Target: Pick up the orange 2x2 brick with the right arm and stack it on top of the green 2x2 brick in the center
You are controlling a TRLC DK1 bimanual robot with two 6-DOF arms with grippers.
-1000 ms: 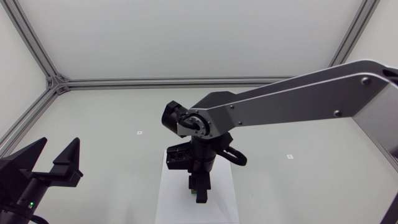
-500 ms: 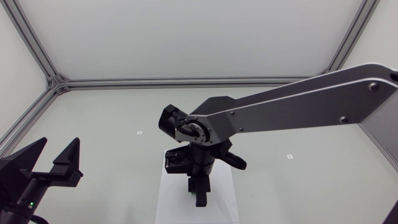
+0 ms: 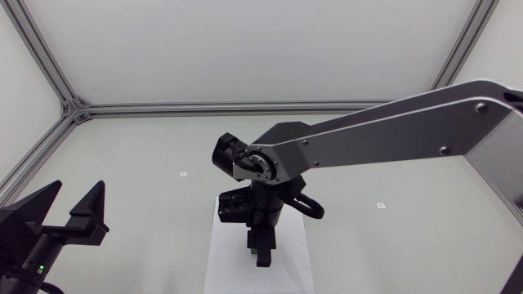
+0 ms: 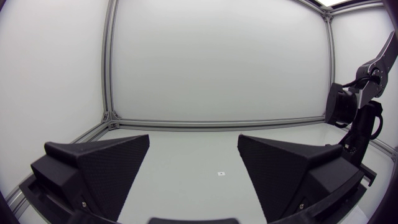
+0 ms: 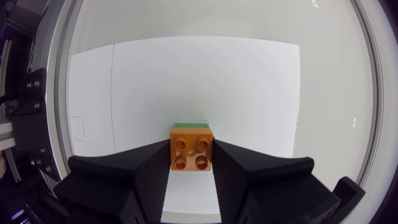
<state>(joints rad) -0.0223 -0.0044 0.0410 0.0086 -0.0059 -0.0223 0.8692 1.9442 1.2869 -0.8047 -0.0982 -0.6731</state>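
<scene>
At the head view's lower centre, the right gripper (image 5: 191, 153) clasps the orange brick (image 5: 192, 147) over the green brick (image 5: 191, 124), so it should press straight down, studs aligned, before releasing.

Right pincer (image 3: 261, 256) slightly higher again.

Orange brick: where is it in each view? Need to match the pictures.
Head: hidden under the right gripper.
Left wrist: not in it; only the right arm shows.
Right wrist: orange brick between the gripper's fingers, atop the green brick.
Shared landmark: white sheet, under the gripper in head and right wrist views.
</scene>
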